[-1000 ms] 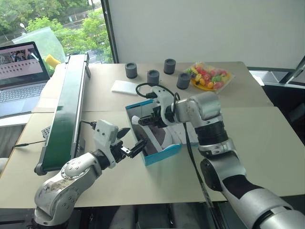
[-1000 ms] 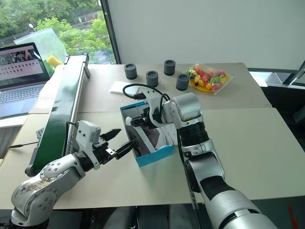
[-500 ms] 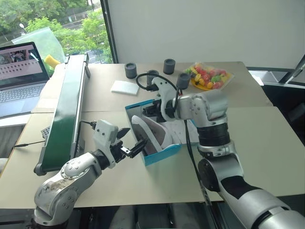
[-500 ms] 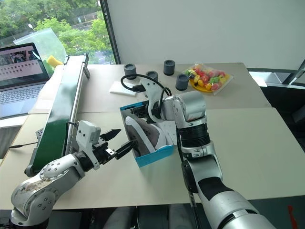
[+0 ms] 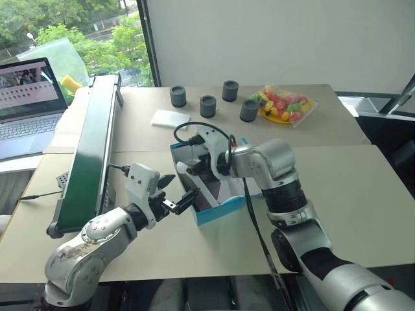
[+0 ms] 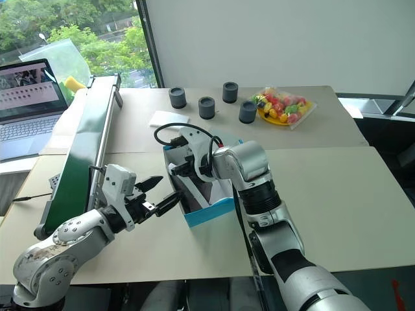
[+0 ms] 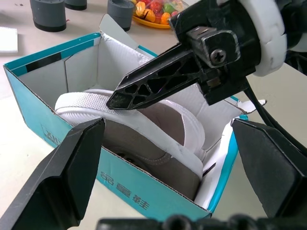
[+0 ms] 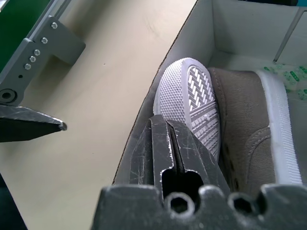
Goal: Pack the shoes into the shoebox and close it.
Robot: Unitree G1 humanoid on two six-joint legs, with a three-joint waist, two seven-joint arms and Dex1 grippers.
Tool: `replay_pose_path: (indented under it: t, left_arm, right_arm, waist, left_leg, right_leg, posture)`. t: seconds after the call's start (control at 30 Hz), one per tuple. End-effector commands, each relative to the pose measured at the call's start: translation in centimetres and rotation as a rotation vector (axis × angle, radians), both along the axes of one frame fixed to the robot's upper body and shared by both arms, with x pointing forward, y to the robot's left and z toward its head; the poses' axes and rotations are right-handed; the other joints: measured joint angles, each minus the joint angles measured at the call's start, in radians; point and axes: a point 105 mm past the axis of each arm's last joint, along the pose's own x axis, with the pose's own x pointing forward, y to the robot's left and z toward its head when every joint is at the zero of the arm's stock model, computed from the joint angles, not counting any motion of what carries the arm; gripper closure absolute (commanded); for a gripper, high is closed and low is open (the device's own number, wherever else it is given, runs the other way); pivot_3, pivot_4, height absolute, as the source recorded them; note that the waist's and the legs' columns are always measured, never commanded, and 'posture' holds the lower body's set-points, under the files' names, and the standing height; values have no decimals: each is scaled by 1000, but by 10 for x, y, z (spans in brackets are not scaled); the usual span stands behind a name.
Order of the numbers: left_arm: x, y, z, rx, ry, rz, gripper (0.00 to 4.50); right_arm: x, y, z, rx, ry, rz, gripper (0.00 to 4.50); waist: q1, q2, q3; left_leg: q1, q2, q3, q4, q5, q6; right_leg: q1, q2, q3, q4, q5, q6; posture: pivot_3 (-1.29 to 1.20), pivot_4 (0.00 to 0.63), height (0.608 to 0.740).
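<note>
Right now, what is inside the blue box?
Inside the box lie two shoes on their sides, one white tread facing up. The shut right gripper presses on a sole. The box floor beneath them is covered.

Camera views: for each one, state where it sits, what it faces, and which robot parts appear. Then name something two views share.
Left eye view: head camera, looking down over the table; both arms, the left gripper and the shoebox.
Right eye view: same head, same scene.
Left wrist view: looks along its open black fingers at the box; the right gripper is shut over the shoes.
Right wrist view: looks down its closed fingers onto a whitish sole.
Shared: both wrist views show the shoes inside the box.
</note>
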Motion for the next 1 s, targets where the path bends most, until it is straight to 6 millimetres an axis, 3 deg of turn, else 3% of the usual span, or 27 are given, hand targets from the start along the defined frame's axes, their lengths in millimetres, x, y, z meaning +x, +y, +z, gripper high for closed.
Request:
replay_pose_path:
  t: [0.03,0.37,0.43,0.67,0.83,0.9,1.0]
  left_arm:
    - [-4,-1,9,-2,-32,-7,0]
    - [-6,-2,9,-12,-27,-2,0]
    - [-6,-3,9,-17,-25,-4,0]
    - [-5,-5,8,-23,-21,-10,0]
    - [-2,-3,10,-21,-27,-7,0]
    - [-2,-3,11,-20,-28,-5,0]
    - [-2,-1,11,-15,-30,0,0]
  right_arm:
    - [3,1,-24,-71,19,-3,4456]
    - [6,19,-45,-149,21,77,4456]
    - [9,21,-51,-176,27,93,4456]
    - [21,26,-69,-225,42,102,4456]
    - [26,17,-79,-226,60,75,4456]
    - [28,11,-79,-218,66,57,4456]
    - [37,6,-50,-135,27,16,4456]
  waist:
    - [-1,0,0]
    - [-11,0,-1]
    - [-19,0,-1]
    - [-26,1,-2]
    - [-25,1,-2]
    - [-25,1,-2]
    - [-22,2,-3]
  left_leg:
    - [1,0,0,0,0,0]
    - [18,2,1,-2,0,0]
    - [19,3,1,-2,0,0]
    - [20,3,1,-2,0,0]
    - [21,3,1,-2,0,0]
    - [21,3,1,-2,0,0]
    - [21,3,0,-2,0,0]
  right_leg:
    - [1,0,0,0,0,0]
    - [18,2,0,-2,-1,-1]
    - [19,2,0,-2,-4,4]
    - [19,3,1,-2,-1,-1]
    - [19,3,1,-2,-3,1]
    - [19,2,1,-2,-3,3]
    - [19,2,1,-2,-3,3]
  posture:
    - [0,150,740]
    - [0,150,740]
    - [0,150,740]
    - [0,150,740]
    - [0,150,740]
    - [0,150,740]
    - [0,150,740]
